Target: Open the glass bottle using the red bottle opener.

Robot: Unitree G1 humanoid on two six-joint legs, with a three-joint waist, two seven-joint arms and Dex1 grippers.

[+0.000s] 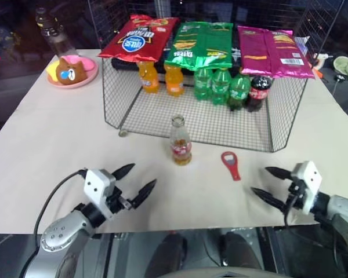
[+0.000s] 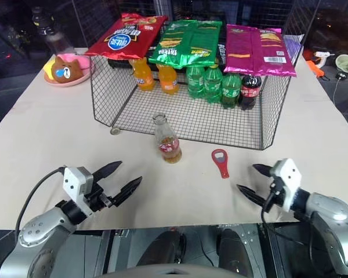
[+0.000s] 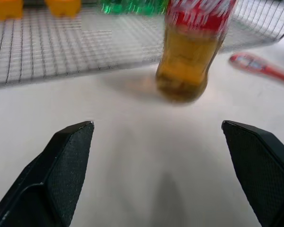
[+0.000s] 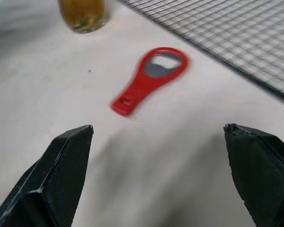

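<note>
The glass bottle (image 1: 180,141) stands upright on the table just in front of the wire basket, holding amber drink under a red-and-white label. To its right the red bottle opener (image 1: 231,164) lies flat on the table, loop end toward the basket. My left gripper (image 1: 133,181) hovers open near the front edge, left of the bottle, with nothing between its fingers. Over at the front right, my right gripper (image 1: 267,184) is open and empty, a short way from the opener. The bottle (image 3: 191,47) and the opener (image 4: 149,78) also show in the wrist views.
A wire basket (image 1: 127,113) at the back holds orange, green and dark cola bottles, with snack bags (image 1: 200,43) laid over its top. A pink plate with a bear-shaped toy (image 1: 72,70) sits at the back left. The table's front edge runs just under both grippers.
</note>
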